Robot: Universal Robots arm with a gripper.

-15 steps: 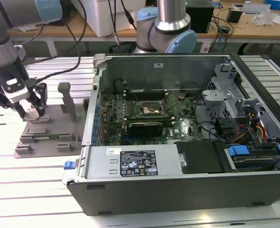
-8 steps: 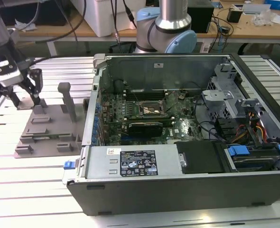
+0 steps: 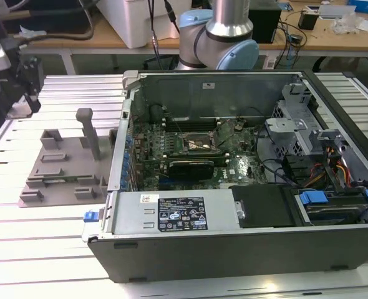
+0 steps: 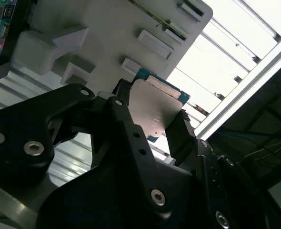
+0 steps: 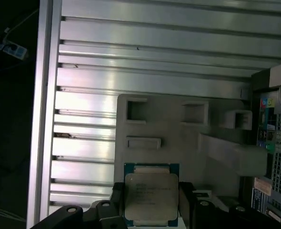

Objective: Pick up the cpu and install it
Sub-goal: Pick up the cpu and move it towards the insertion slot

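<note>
Second wrist view puts the tool [image 4: 152, 112] right in front of me. Its two black fingers [image 4: 131, 129] are clamped on the cpu [image 4: 155, 107], one on each of two opposite edges. The silver-grey lid faces the camera, with a blue-green rim showing round it. In the first wrist view the cpu [image 5: 151, 195] sits pinched in the same way between the finger pads.

Behind the cpu lies the grey plastic tray [image 5: 169, 124], with its rectangular pockets and raised blocks. The cpu looks to be held up off the tray rather than lying in a pocket, though I cannot make out the gap itself. Past the tray runs the slatted metal surface [image 5: 131, 71].

In the exterior view the tray [image 3: 59, 171] rests on the surface [image 3: 40, 249] at nine o'clock of the open computer case [image 3: 234, 249], just beside its wall. One tall post [image 3: 87, 131] stands upright on the tray.

Inside the case the motherboard [image 3: 171, 149] lies flat, with the metal-framed socket [image 3: 199, 144] near its middle. A bank of black memory slots [image 3: 193, 167] is just at six o'clock of the socket, and a grey power supply [image 3: 184, 215] sits further toward six. Coloured cables [image 3: 337, 171] bunch at three o'clock. The arm [image 3: 224, 37] rises at twelve o'clock, behind the case.
</note>
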